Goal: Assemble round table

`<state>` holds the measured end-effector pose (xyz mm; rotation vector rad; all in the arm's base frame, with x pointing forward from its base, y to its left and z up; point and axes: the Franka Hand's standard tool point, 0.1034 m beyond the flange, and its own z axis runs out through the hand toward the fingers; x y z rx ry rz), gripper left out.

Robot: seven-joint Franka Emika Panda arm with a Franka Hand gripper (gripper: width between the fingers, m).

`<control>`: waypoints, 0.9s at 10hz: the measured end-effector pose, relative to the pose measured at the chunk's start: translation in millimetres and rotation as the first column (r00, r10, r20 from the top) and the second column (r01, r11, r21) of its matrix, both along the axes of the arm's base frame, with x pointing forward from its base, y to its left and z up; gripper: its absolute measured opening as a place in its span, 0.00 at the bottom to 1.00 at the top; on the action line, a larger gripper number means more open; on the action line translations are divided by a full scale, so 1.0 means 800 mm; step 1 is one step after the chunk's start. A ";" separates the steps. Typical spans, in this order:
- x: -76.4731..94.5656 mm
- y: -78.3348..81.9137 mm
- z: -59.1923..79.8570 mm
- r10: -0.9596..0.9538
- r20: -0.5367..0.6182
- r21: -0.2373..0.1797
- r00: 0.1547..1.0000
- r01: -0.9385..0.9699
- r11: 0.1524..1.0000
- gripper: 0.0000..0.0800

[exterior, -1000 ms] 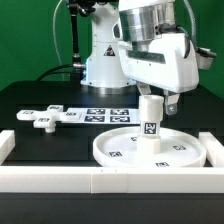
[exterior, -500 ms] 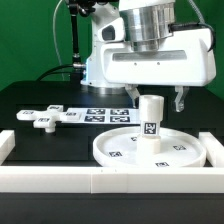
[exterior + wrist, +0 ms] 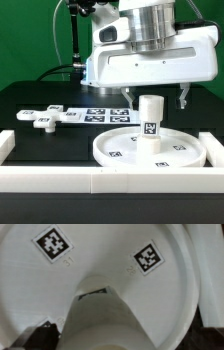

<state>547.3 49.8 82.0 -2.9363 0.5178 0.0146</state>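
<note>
The large rimmed round disc (image 3: pixel 120 152) lies flat on the table in front of the arm. The short cylindrical post (image 3: pixel 150 119) stands upright on its middle. My gripper (image 3: pixel 155 98) hangs over the post's top, open, with a finger (image 3: pixel 183 98) well clear on each side and nothing held. The wrist view looks down the post (image 3: pixel 100 308) onto the disc (image 3: pixel 110 246) with its tags; dark fingertips (image 3: pixel 40 332) show at the edge. The flat lobed foot piece (image 3: pixel 40 118) lies on the table at the exterior view's left.
The marker board (image 3: pixel 100 113) lies behind the disc. Long white barrier bars run along the front (image 3: pixel 100 182), the left (image 3: pixel 8 146) and the right (image 3: pixel 214 150) of the work area. The arm's base (image 3: pixel 100 65) stands at the back.
The wrist has turned square to the exterior view. The fingers have stayed open; the post stays upright on the disc.
</note>
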 end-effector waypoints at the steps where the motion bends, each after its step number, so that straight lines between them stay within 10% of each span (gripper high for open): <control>1: 0.000 -0.002 0.000 0.172 0.023 -0.025 0.985 -0.172 0.985 0.81; 9: 0.003 -0.005 0.001 0.778 0.064 -0.131 0.625 -0.767 0.628 0.81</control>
